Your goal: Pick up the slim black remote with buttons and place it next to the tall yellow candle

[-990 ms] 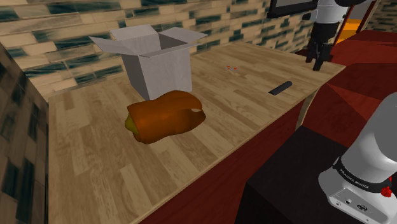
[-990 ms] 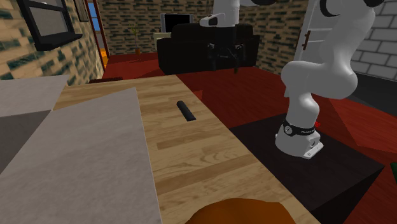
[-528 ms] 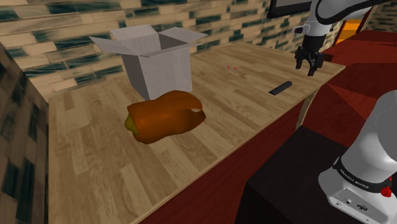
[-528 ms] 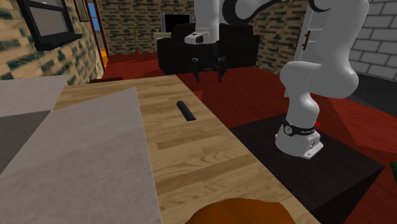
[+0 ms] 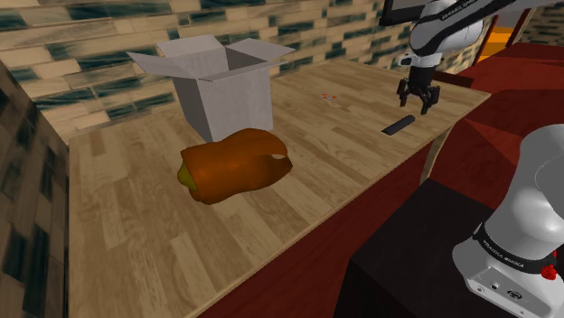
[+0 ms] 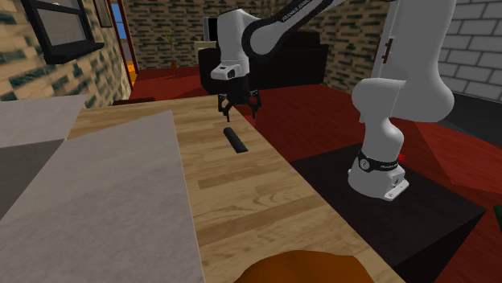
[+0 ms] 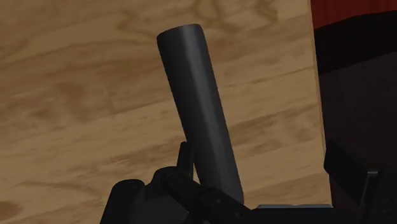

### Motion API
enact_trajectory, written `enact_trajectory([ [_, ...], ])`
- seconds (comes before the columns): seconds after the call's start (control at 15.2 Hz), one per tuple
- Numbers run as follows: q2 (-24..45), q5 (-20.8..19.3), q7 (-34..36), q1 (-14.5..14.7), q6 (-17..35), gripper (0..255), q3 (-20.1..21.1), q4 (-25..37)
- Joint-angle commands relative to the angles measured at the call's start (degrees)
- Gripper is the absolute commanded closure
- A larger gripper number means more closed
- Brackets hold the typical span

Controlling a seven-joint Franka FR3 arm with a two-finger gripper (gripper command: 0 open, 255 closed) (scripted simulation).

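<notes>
Your gripper (image 6: 238,110) hangs with its fingers spread and empty, just above one end of the slim black remote (image 6: 235,139). You see the remote lying flat on the wooden table (image 6: 241,201), near the edge that faces the stand (image 5: 407,244).

Dim, warm, even light — faint shadows, smeared textures.

The slim, plain charcoal-black remote (image 5: 398,125) lies on a pale wooden table (image 5: 136,235) with brown grain. The open box (image 5: 221,86) is light grey. The rounded lump (image 5: 235,164) is orange-brown, yellow at one end. The gripper's fingers are black.
</notes>
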Motion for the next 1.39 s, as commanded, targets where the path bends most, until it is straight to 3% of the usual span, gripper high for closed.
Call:
enact_trajectory([
  [0.0, 9.39, 9.33, -12.38, 2.90, 2.71, 0, -4.15, 2.58],
  [0.07, 14.64, 14.97, -18.69, 2.42, 3.28, 0, -4.20, 4.13],
  [0.13, 17.05, 17.46, -21.68, 0.75, 3.45, 0, -2.71, 5.06],
  [0.66, 21.89, 22.95, -25.54, -3.26, 8.49, 0, 1.25, 2.62],
  [1.12, 21.88, 22.93, -25.53, -3.26, 8.48, 0, 1.26, 2.62],
  [1.19, 21.88, 22.93, -25.53, -3.26, 8.48, 255, 1.26, 2.62],
  [1.32, 21.88, 22.93, -25.53, -3.26, 8.48, 255, 1.26, 2.62],
])
